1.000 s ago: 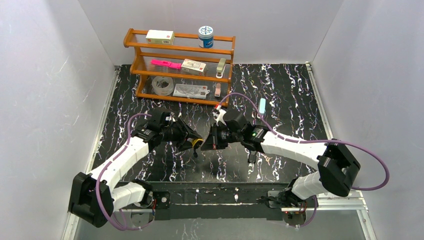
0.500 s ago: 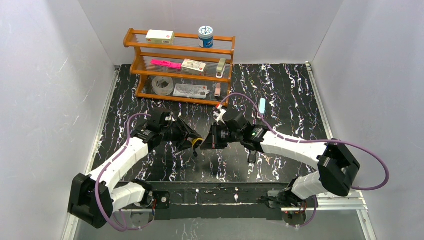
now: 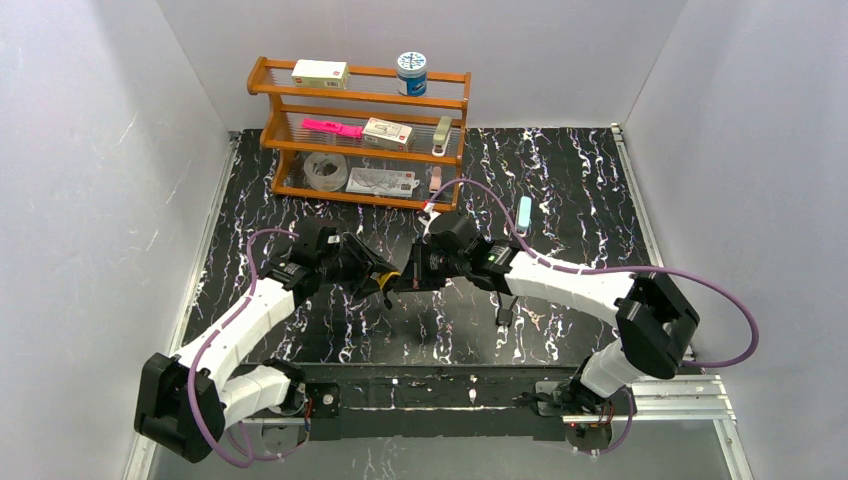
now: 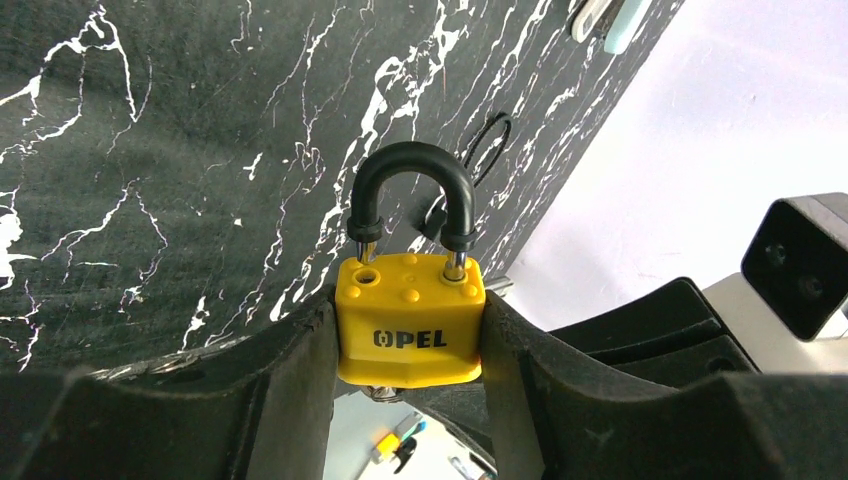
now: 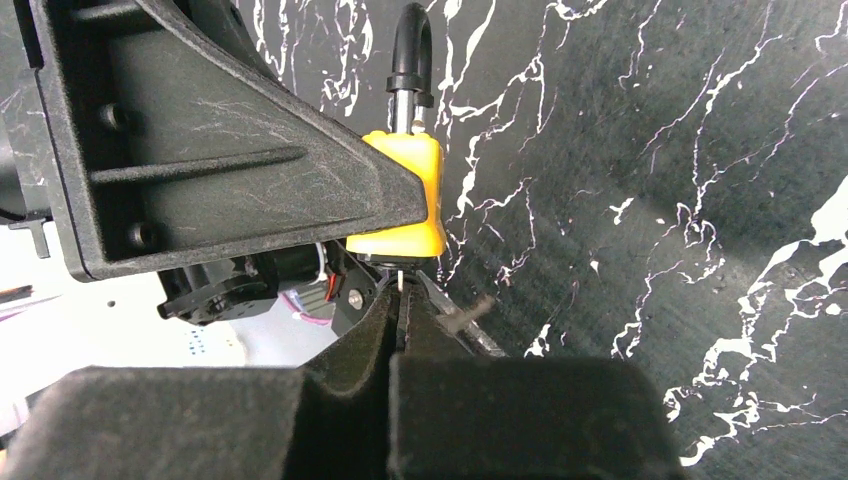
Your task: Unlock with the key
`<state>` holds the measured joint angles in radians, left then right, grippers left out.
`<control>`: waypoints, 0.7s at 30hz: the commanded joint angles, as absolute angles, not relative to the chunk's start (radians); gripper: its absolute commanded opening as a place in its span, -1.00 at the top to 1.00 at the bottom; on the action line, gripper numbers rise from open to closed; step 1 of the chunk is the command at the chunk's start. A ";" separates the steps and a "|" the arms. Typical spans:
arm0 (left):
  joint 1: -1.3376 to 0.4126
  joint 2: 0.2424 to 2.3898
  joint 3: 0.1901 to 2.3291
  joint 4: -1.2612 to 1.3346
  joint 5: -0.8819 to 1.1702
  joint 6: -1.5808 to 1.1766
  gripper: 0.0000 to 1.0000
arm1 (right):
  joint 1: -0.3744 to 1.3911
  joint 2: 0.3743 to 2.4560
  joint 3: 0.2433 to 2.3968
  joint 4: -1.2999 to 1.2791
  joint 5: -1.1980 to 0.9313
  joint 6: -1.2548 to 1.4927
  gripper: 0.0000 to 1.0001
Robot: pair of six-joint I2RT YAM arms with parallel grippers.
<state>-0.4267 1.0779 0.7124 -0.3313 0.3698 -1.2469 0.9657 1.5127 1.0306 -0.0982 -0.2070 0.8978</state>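
**Figure. Two-arm unlocking, key at the keyway.** The left gripper [image 3: 372, 270] is clamped on the flat sides of the yellow padlock [image 4: 410, 335], holding it in the air above the black marbled table [image 3: 560, 200]. The black shackle [image 4: 410, 165] points away from the left wrist. The right gripper [image 5: 400, 310] faces it from the other side. Its fingers are pressed together on a thin metal key [image 5: 399, 284], whose blade meets the underside of the lock body. How deep the blade sits cannot be seen. One shackle leg appears to end just above its hole, but whether it is released cannot be told.

Hazards, as judged from this pose:
- **Slipping key.** The key is pinched only at the fingertips, so a turning load may spin it within the pads instead of moving the cylinder.
- **Rolling lock.** The lock is held by friction on smooth faces, and the same torque may roll it in the left grip.
- **Bent or jammed blade.** Any tilt between the two wrists could bend or jam the blade.
- **Finger contact.** The grippers are almost touching, so a wide rotation risks finger striking finger.
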 commanded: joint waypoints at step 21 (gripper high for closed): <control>-0.436 1.036 0.703 -0.259 0.422 -1.408 0.74 | 0.954 1.610 1.122 -0.056 -0.067 0.849 0.97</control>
<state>-0.4210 1.0698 0.6930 -0.2951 0.3157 -1.3418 0.9680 1.5497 1.0462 -0.0475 -0.1627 0.8501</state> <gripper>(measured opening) 0.464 0.032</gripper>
